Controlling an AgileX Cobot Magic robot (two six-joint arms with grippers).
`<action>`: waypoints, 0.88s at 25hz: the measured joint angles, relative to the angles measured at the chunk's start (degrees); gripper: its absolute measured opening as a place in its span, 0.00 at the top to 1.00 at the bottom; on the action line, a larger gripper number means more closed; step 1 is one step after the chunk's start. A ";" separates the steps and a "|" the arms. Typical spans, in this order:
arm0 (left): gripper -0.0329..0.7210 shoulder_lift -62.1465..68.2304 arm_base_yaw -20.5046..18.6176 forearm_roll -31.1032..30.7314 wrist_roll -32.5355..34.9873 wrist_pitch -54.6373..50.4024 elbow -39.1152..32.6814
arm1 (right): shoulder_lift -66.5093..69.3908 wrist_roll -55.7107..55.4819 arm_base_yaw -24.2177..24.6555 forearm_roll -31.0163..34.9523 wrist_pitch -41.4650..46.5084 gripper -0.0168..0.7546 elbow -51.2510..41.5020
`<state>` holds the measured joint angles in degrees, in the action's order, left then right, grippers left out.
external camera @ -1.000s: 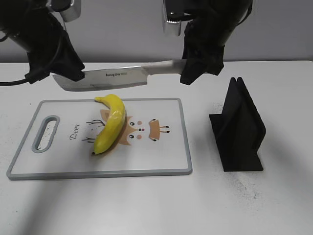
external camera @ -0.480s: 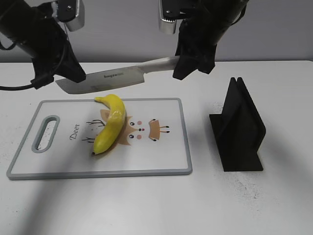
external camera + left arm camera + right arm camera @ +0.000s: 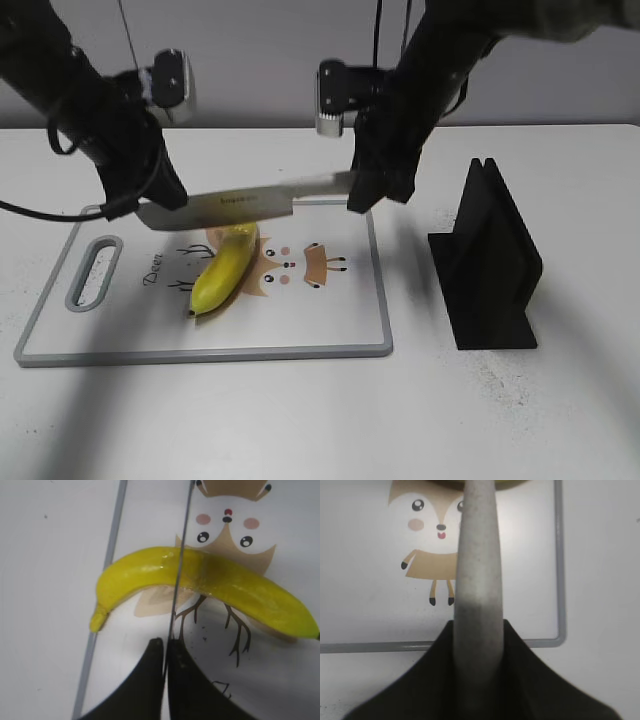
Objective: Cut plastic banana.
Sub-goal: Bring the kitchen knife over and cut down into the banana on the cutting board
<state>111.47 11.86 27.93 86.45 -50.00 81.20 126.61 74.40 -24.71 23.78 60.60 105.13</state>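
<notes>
The plastic banana [image 3: 226, 268] lies on the white cutting board [image 3: 130, 330], slanting from upper right to lower left; it also shows in the left wrist view [image 3: 235, 585]. A knife [image 3: 240, 203] with a steel blade and grey handle is held level right above the banana's upper end. My right gripper [image 3: 368, 188] is shut on the knife handle [image 3: 476, 570]. My left gripper [image 3: 152, 205] is shut on the tip end of the blade; in the left wrist view [image 3: 165, 647] the thin blade edge [image 3: 179, 575] crosses the banana's middle.
A black knife stand [image 3: 490, 265] stands on the table to the right of the board. The board has a grey rim, a handle slot [image 3: 92, 270] at its left end and a deer drawing [image 3: 300, 265] in the middle.
Both arms have lowered the knife from well above the board's far edge to just over the banana's upper end, moving it toward the near side.
</notes>
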 joint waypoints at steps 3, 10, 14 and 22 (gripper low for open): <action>0.97 5.28 -0.08 1.51 -0.08 1.68 0.63 | 5.91 -1.01 0.22 -1.15 -0.21 0.77 0.20; 0.95 5.56 0.17 2.55 -0.22 2.98 1.64 | 7.67 -2.74 0.46 -2.71 1.44 0.77 2.15; 0.95 4.45 0.17 2.15 -0.67 2.71 0.94 | 5.92 -4.54 0.07 -3.49 2.93 0.77 3.32; 0.96 -1.74 0.55 2.32 -1.41 -0.36 0.50 | -0.61 -5.41 -0.05 -4.38 7.88 0.77 5.40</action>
<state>109.72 12.40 30.25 85.03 -50.35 81.70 125.99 68.99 -24.76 19.40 68.47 110.54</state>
